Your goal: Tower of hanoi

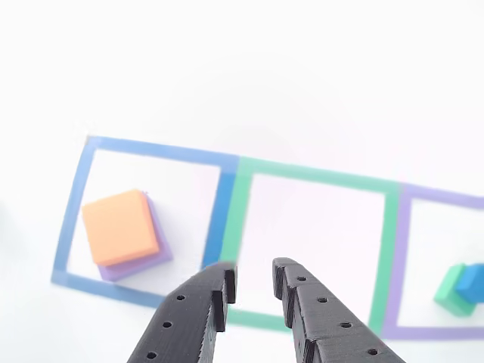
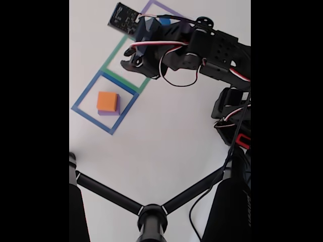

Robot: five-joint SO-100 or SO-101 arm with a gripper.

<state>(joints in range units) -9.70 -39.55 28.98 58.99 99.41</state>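
Hovering over the empty green outline (image 1: 314,249), gripper (image 1: 253,281) spread and holding nothing, probably between moves. Left of it in the other view, inside the blue outline (image 1: 76,204): orange block (image 1: 119,225) stacked on purple block (image 1: 155,253). Right, inside the purple outline (image 1: 404,257): green block (image 1: 451,291) under blue cube (image 1: 472,278). Counted: four blocks, three outlines.

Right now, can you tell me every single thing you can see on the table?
orange block: one, orange, on top of the purple block inside the blue square.
purple block: one, purple, under the orange block.
green block: one, green, inside the purple square.
blue block: one, blue, against the green block; whether it sits on it is unclear.
blue square: one flat outline.
green square: one flat outline, middle, nothing inside.
purple square: one flat outline.
table: one, white.
black stand: one, in the fixed view.
gripper: one, black, open, above the green square's near edge.
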